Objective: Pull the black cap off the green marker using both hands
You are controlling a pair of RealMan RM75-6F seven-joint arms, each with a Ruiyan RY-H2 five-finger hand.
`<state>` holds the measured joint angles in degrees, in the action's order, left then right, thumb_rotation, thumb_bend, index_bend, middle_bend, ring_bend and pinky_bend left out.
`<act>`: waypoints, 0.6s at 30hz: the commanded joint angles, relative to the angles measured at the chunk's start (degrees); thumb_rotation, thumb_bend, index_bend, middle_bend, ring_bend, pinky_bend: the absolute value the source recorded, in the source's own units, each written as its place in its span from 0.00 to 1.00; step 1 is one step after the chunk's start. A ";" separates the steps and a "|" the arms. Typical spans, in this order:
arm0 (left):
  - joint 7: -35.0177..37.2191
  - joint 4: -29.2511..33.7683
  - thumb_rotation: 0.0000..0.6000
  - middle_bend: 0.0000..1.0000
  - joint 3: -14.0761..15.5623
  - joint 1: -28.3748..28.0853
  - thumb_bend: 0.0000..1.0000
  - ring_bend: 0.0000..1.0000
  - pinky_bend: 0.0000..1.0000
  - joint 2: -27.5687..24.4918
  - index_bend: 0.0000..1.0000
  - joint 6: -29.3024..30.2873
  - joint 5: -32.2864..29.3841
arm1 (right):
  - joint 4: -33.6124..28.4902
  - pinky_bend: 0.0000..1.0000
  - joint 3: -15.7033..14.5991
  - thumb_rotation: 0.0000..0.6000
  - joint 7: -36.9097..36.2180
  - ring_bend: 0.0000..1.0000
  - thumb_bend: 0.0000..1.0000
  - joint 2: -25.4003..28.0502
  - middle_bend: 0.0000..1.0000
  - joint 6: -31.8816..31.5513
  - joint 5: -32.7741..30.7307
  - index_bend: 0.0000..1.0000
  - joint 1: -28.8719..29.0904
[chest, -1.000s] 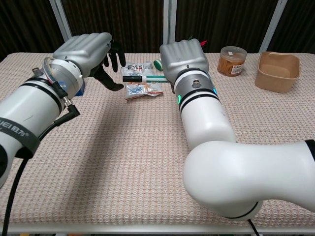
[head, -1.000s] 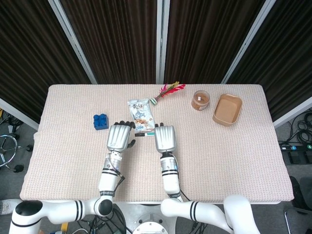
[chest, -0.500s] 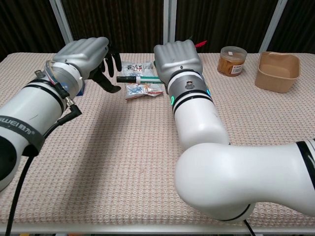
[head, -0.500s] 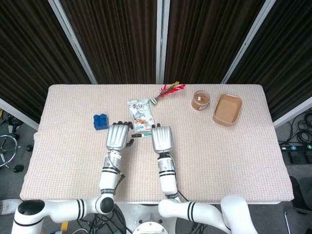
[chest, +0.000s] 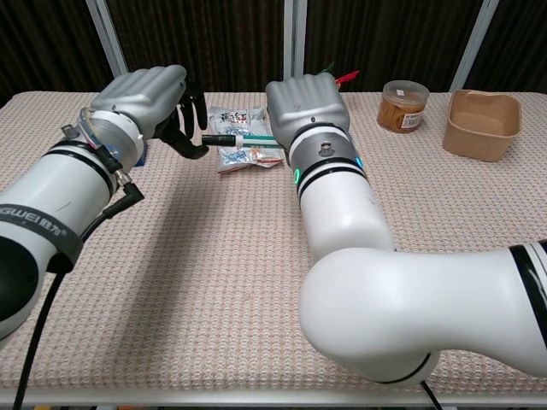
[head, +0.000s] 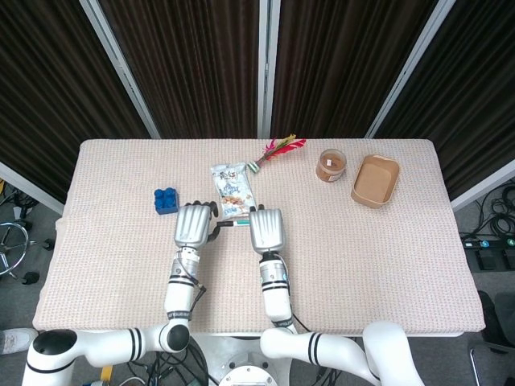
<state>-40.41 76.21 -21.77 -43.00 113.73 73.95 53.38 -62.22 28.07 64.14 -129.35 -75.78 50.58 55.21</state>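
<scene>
My right hand [head: 266, 231] [chest: 306, 104] grips the green marker [chest: 259, 137] [head: 235, 223] and holds it level just above the table, over a snack packet. The black cap [chest: 219, 138] [head: 222, 224] points left toward my left hand [head: 193, 225] [chest: 145, 98]. The left hand's dark fingers [chest: 190, 109] and thumb stand apart around the cap's tip, and I see no closed hold on it. The marker's right end is hidden inside the right hand.
A snack packet [head: 231, 186] [chest: 246, 155] lies under and behind the marker. A blue brick [head: 166, 200] sits left of the left hand. Further back are a red feathered toy [head: 279, 149], a jar [head: 331, 165] [chest: 403, 105] and a brown tray [head: 375, 180] [chest: 482, 124].
The right hand has carried the marker leftward, bringing the cap up to the left hand. The left hand's fingers have drawn in closer around the cap's tip.
</scene>
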 commanded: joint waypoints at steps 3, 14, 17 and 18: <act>0.29 -0.32 1.00 0.56 0.22 0.00 0.26 0.48 0.54 0.16 0.53 0.01 -0.05 | 0.21 0.88 0.07 1.00 0.29 0.81 0.33 -0.03 0.58 0.18 -0.37 0.60 0.11; -0.39 -1.65 1.00 0.58 -0.31 -0.91 0.32 0.50 0.56 0.75 0.56 -1.02 -1.56 | 0.59 0.88 0.02 1.00 0.13 0.81 0.33 -0.06 0.58 0.32 -0.57 0.60 0.37; -0.57 -1.66 1.00 0.59 -0.52 -1.16 0.35 0.51 0.56 0.86 0.57 -0.98 -1.78 | 0.80 0.88 0.02 1.00 0.16 0.81 0.33 -0.15 0.58 0.31 -0.64 0.60 0.45; -0.67 -1.58 1.00 0.59 -0.56 -1.21 0.35 0.51 0.56 0.87 0.57 -0.96 -1.88 | 0.88 0.88 0.03 1.00 0.19 0.81 0.33 -0.20 0.58 0.31 -0.66 0.60 0.49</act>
<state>-41.07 74.61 -22.30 -44.19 114.59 72.99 51.53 -61.31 28.09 64.34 -129.55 -75.47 49.92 55.70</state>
